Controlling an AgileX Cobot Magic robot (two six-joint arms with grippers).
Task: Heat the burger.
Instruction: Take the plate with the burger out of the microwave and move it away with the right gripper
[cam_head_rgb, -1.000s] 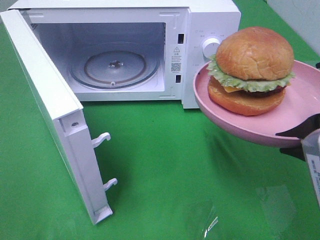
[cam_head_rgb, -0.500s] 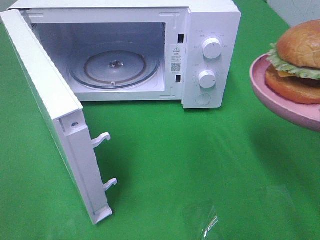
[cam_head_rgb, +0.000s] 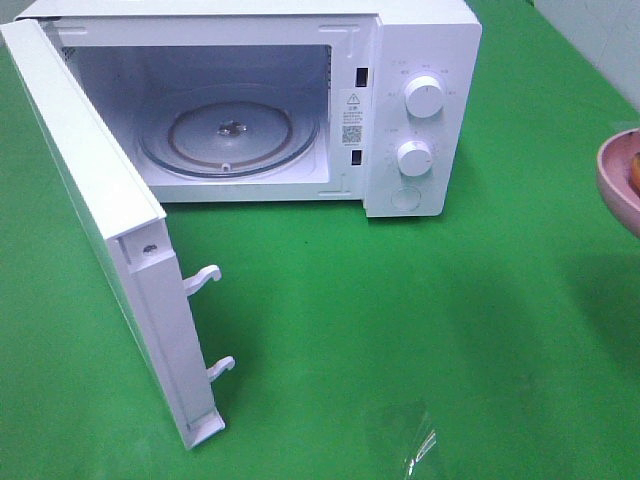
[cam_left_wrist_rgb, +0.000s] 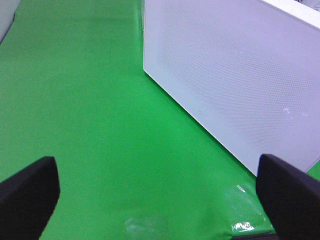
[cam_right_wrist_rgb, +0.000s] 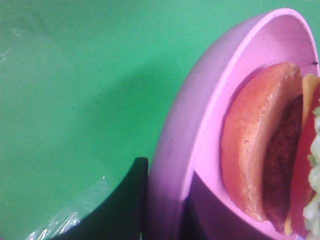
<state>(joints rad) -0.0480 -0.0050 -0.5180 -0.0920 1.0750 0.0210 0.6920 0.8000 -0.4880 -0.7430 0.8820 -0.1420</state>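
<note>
The burger (cam_right_wrist_rgb: 270, 150) lies on a pink plate (cam_right_wrist_rgb: 200, 125), with its bun, patty, cheese and lettuce edge showing in the right wrist view. My right gripper (cam_right_wrist_rgb: 165, 215) is shut on the plate's rim, one black finger (cam_right_wrist_rgb: 120, 200) against the outside wall. In the exterior view only the plate's edge (cam_head_rgb: 618, 180) and a sliver of burger (cam_head_rgb: 635, 170) show at the far right, held above the green cloth. My left gripper (cam_left_wrist_rgb: 160, 200) is open and empty, high over the cloth beside the microwave door's outer face (cam_left_wrist_rgb: 235, 75).
The white microwave (cam_head_rgb: 420, 60) stands at the back with its door (cam_head_rgb: 100, 230) swung wide open to the left. Its glass turntable (cam_head_rgb: 230, 130) is bare. Two knobs (cam_head_rgb: 424, 98) sit on the right panel. Green cloth (cam_head_rgb: 400, 330) covers the table.
The plate with the burger has moved to the right, from in front of the microwave's knobs to almost out of the exterior view. The microwave and its door have not moved.
</note>
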